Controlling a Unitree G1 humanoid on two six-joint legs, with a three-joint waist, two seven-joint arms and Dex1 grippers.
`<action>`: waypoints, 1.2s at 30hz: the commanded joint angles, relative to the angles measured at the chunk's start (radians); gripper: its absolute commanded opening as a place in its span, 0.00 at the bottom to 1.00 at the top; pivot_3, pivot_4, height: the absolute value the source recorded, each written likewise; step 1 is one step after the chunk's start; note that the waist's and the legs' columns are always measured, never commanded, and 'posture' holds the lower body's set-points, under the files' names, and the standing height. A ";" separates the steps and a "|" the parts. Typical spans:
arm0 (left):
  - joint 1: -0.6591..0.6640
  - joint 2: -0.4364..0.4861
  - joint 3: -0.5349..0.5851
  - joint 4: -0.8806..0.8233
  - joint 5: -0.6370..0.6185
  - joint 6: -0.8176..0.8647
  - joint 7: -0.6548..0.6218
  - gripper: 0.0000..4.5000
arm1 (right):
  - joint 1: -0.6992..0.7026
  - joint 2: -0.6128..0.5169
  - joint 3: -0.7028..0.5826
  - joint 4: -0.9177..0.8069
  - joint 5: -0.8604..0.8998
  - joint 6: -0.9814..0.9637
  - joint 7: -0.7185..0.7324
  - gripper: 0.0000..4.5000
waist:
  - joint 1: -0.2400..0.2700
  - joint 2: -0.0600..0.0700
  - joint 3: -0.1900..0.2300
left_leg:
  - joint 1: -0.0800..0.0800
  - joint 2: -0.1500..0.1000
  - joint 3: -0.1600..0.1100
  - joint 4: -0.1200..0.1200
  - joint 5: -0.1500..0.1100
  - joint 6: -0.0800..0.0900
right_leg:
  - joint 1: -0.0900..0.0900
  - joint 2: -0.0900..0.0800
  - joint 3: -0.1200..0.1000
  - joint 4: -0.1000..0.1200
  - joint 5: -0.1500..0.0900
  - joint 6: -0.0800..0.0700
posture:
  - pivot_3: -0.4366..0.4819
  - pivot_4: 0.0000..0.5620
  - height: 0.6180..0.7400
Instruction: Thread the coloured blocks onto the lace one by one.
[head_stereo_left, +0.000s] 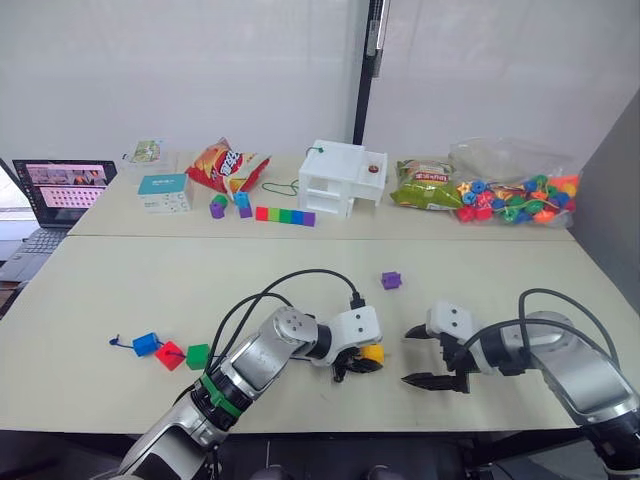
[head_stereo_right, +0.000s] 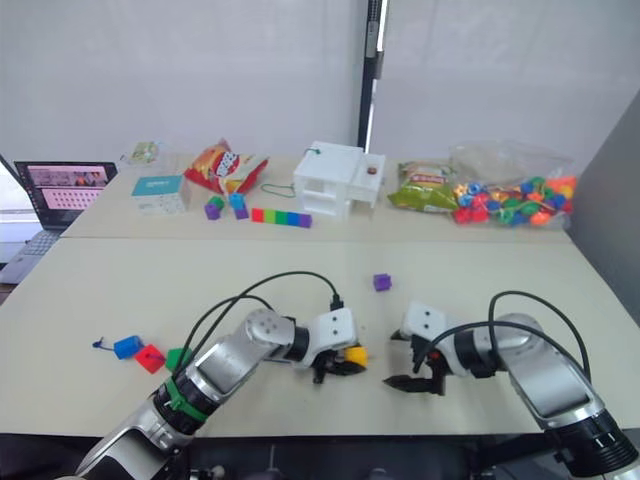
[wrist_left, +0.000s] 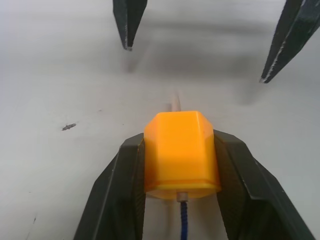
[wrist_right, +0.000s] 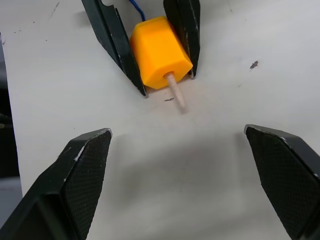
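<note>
My left gripper (wrist_left: 181, 165) is shut on the yellow-orange block (wrist_left: 181, 152), low over the table near its front edge. The lace (wrist_left: 183, 225) runs into the block's hole, and its pale stiff tip (wrist_right: 176, 92) pokes out the far side. My right gripper (wrist_right: 180, 165) stands open just right of the block, facing the tip, with nothing between its fingers. The blue block (head_stereo_left: 146, 344), red block (head_stereo_left: 170, 355) and green block (head_stereo_left: 197, 356) lie together at the front left with the lace's knotted end (head_stereo_left: 116, 342). The purple block (head_stereo_left: 391, 280) lies alone mid-table.
Along the back stand a white box (head_stereo_left: 340, 178), a bar of fused coloured segments (head_stereo_left: 285, 215), snack bags (head_stereo_left: 225, 165), a bag of mixed beads (head_stereo_left: 515, 197), a small teal box (head_stereo_left: 164, 190) and a laptop (head_stereo_left: 55, 200).
</note>
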 joint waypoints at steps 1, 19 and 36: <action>0.002 0.002 -0.009 -0.015 -0.004 -0.018 -0.022 0.29 | -0.017 0.017 0.019 -0.010 -0.001 -0.017 -0.015 1.00 | 0.000 0.000 0.000 | 0.000 0.000 0.000 0.000 0.000 0.000 | 0.000 0.000 0.000 0.000 0.000 0.000 | 0.48 0.27 1.00; 0.005 0.006 -0.004 -0.010 -0.003 -0.028 -0.040 0.29 | -0.077 0.055 0.107 0.075 -0.047 -0.082 -0.008 0.00 | 0.000 0.000 0.000 | 0.000 0.000 0.000 0.001 0.000 0.000 | 0.000 0.000 0.000 0.001 0.000 0.000 | 0.48 0.27 1.00; 0.214 0.386 0.220 -0.243 -0.103 -0.039 -0.166 0.29 | -0.099 0.052 0.121 0.034 -0.037 -0.061 0.020 0.00 | -0.018 0.000 0.000 | 0.000 0.002 0.000 0.001 0.000 0.000 | -0.001 0.002 0.001 0.003 0.000 0.000 | 0.48 0.27 1.00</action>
